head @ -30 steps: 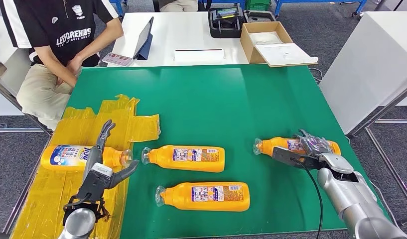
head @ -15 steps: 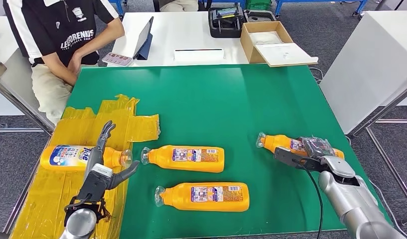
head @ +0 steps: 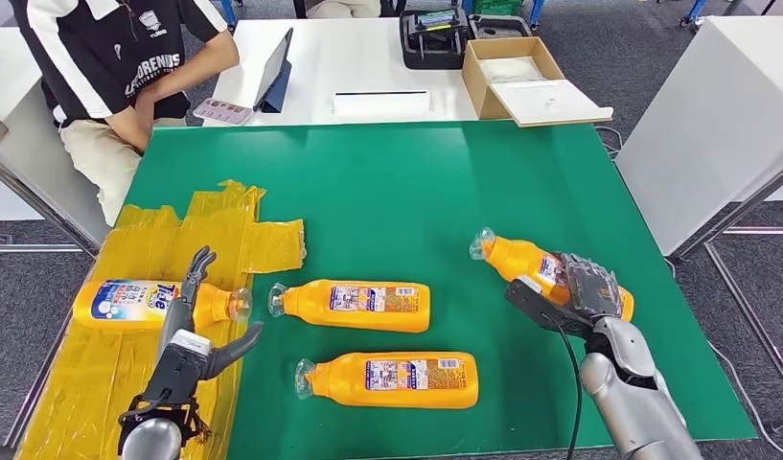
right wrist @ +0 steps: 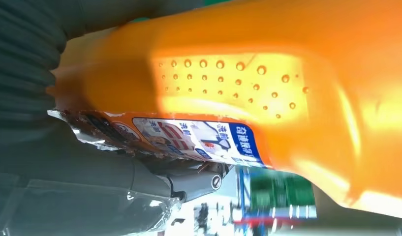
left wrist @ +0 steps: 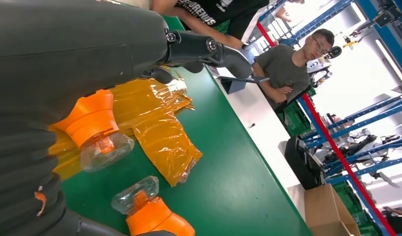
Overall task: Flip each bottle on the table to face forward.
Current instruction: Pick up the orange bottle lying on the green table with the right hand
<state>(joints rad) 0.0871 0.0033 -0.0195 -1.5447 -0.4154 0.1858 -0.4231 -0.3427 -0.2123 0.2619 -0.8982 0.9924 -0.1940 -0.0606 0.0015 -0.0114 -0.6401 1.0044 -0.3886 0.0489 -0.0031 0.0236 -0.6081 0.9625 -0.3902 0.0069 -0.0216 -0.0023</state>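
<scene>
Orange plastic is filling my right hand (head: 571, 292) as I am gripping the tilted rightmost bottle (head: 521, 264) mid-flip, while my left hand (head: 197, 337), fingers spread and empty, is hovering beside the blue-labelled bottle (head: 148, 301), two more (head: 354, 305) (head: 392, 379) seemingly awaiting turning between them.

left robot hand (head: 191, 340): fingers spread, holding nothing | right robot hand (head: 571, 292): fingers wrapped around bottle (head: 550, 270)

person (head: 109, 67) seated | tablet (head: 275, 72) | cardboard box (head: 517, 81) | yellow tape (head: 176, 259)
</scene>
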